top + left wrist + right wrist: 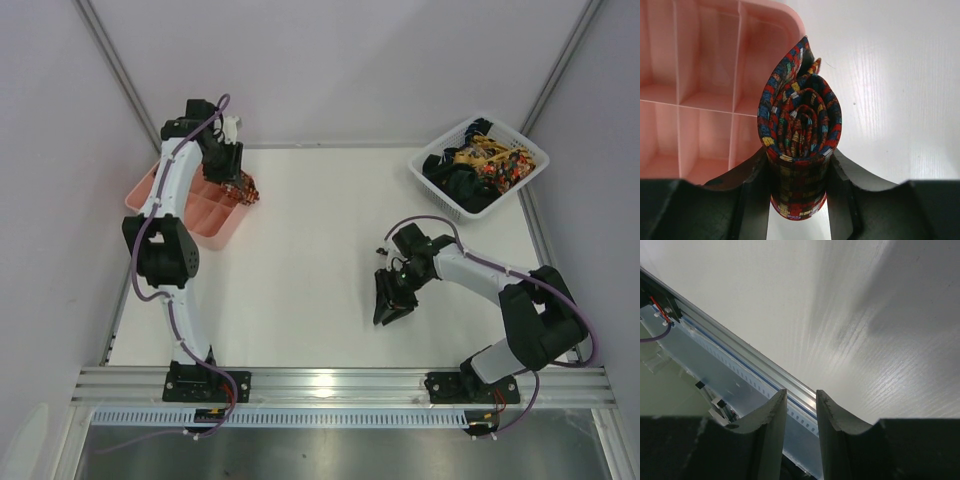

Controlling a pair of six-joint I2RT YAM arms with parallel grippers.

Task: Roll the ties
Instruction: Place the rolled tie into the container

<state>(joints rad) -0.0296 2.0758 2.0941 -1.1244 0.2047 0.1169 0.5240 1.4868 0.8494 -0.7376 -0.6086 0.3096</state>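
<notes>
A rolled tie (800,120) with a red, blue and yellow pattern sits coiled between the fingers of my left gripper (799,155), which is shut on it. The roll hangs just beside the right rim of the pink compartment tray (705,75). From above, the left gripper (241,186) holds the rolled tie (247,191) at the pink tray's (185,215) right edge. More ties (490,160), patterned and dark, lie heaped in the white basket (430,185). My right gripper (388,305) hovers low over the table's middle right. Its jaws stand a narrow gap apart with nothing between them (801,405).
The white table (310,260) is walled in by pale panels at the back and sides. An aluminium rail (340,385) runs along the near edge. That rail (740,352) also shows in the right wrist view, beyond the fingertips.
</notes>
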